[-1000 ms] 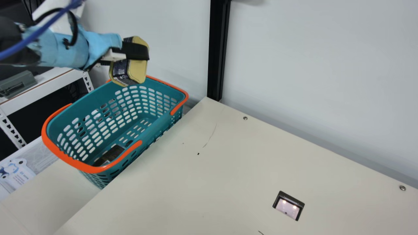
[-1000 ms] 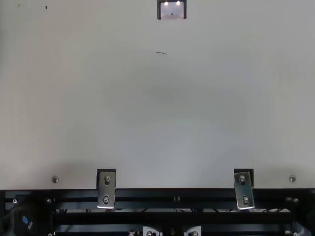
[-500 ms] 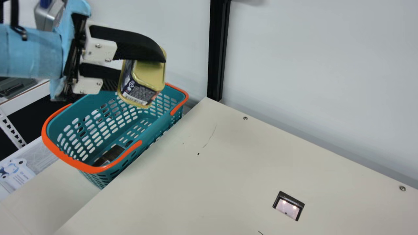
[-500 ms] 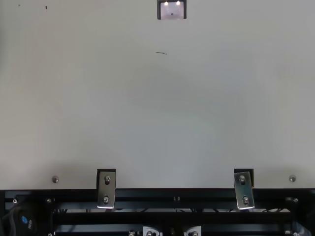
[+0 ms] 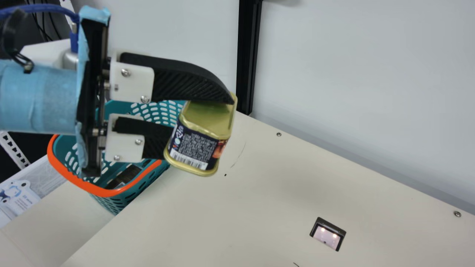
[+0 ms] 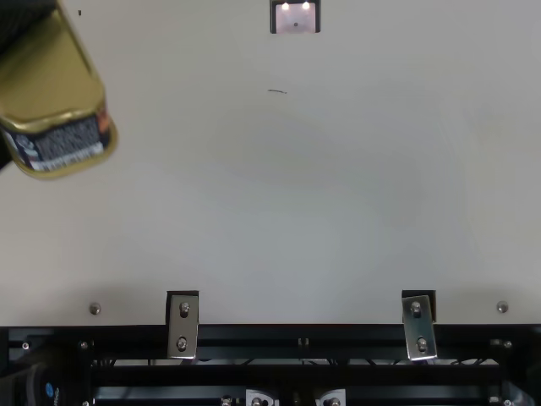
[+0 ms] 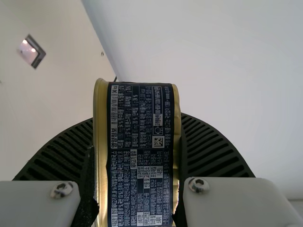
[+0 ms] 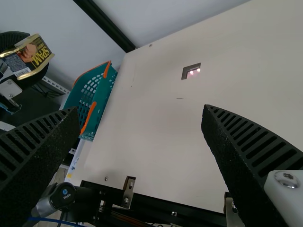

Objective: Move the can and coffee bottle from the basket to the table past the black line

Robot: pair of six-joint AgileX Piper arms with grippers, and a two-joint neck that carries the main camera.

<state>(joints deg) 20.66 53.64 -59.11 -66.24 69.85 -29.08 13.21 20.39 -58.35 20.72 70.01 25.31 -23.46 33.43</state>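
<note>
Can (image 5: 195,148) on the move! A second ago it was up above the far end of the basket (image 5: 89,187); now my left gripper (image 5: 198,124) has swung it clear, and in the top view it has just come in at the left edge, where there was no can before. It's pinched firmly between my ribbed fingers, tilted, in the air. So the first pickup looks done, and carrying is the job in hand; next comes travel past the line, then a gentle lowering onto the tabletop (image 5: 259,207).

Back in the basket, a dark brown thing (image 5: 128,176) hasn't budged. That's probably the coffee bottle, so half the job would still be waiting. My right gripper (image 8: 141,113) stands wide, with nothing between its fingers.

Now the tricky bits! My own gripper and arm cover part of the basket, and its side wall and orange handle cut across the brown thing, so I can't make out its full shape. The top view crops the can, and its height above the tabletop is hard to judge. The line? There's a short dark mark (image 6: 277,91), but I can't tell whether that's the one meant.
</note>
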